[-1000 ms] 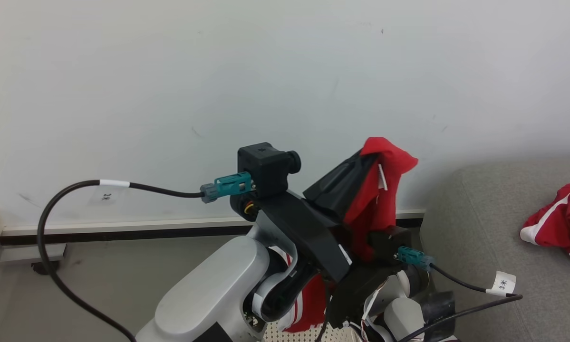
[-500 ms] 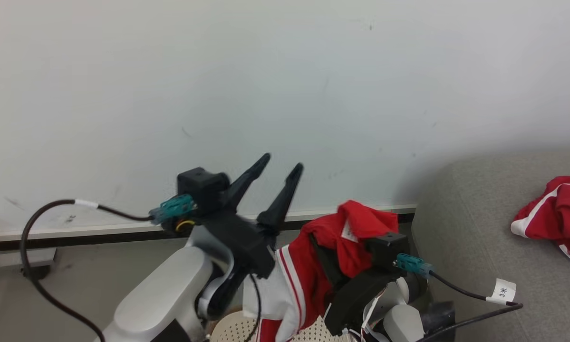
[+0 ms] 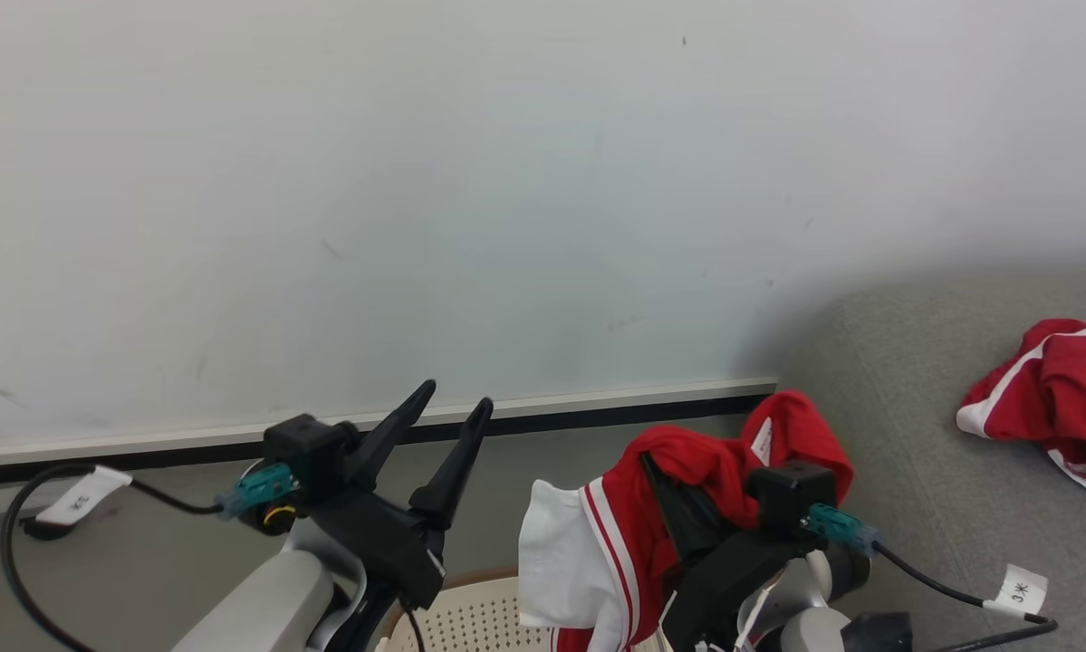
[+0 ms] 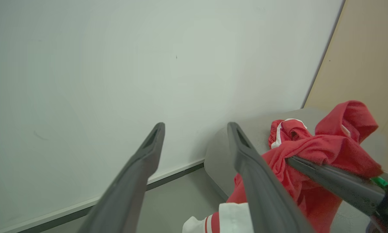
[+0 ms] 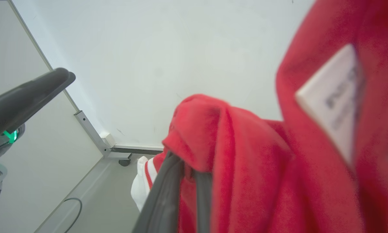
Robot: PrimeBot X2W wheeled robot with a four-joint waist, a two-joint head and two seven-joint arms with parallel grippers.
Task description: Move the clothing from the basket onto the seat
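A pale wall [image 3: 506, 181] is seen across the background, with a dark baseboard [image 3: 597, 409] along its foot. The grey seat [image 3: 905, 444] is set against it at the right. A loose garment [image 3: 1054, 398], red with white stripes, is seen lying crumpled on the cushion near the right edge of the head view. The basket [image 3: 479, 620] is glimpsed at the bottom edge between the two arms, its perforated cream wall and brown rim partly hidden.

A held garment [image 3: 715, 462], red with a white panel and stripes, is draped over the right gripper [image 5: 184, 171]. It is lifted above the basket's right part, just beside the seat's rounded end; whether cloth and seat touch cannot be told. The white panel is left hanging on the garment's left side. In the right wrist view the two fingers are seen pressed close together, clamped on a fold of the red cloth, and a sewn label [image 5: 329, 100] is shown blurred at close range.

The left gripper [image 3: 458, 395] is raised to the left of the held garment, apart from it, with its fingers spread and nothing between them. A white tag [image 3: 1023, 590] is seen on the right arm's cable [image 3: 923, 575].
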